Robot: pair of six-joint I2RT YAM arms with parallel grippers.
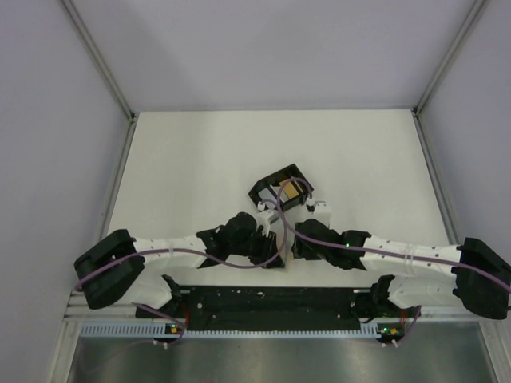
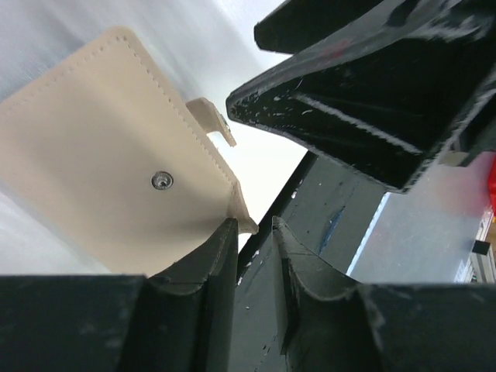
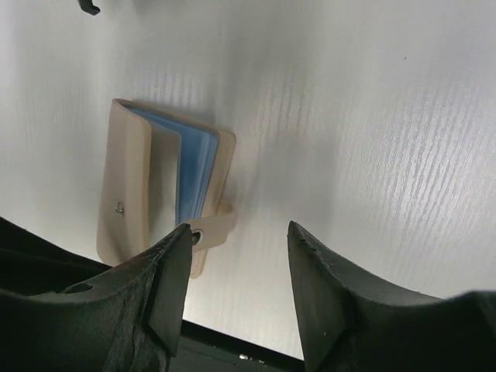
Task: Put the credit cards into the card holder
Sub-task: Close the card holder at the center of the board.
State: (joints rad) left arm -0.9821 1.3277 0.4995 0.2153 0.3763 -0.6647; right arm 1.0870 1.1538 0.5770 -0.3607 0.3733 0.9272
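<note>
L pincer point(image 2: 254, 226) at card holder point(image 2: 101, 155) corner; blue card point(image 3: 197, 167) inside.

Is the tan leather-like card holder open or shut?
Open: the tan leather-like card holder gapes, blue insides showing, snap strap unfastened.

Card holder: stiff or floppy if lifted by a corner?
Probably floppy: the card holder looks like thin stitched leather, unsnapped and gaping. Likely light, being flat. Its loose snap tab may dangle.
</note>
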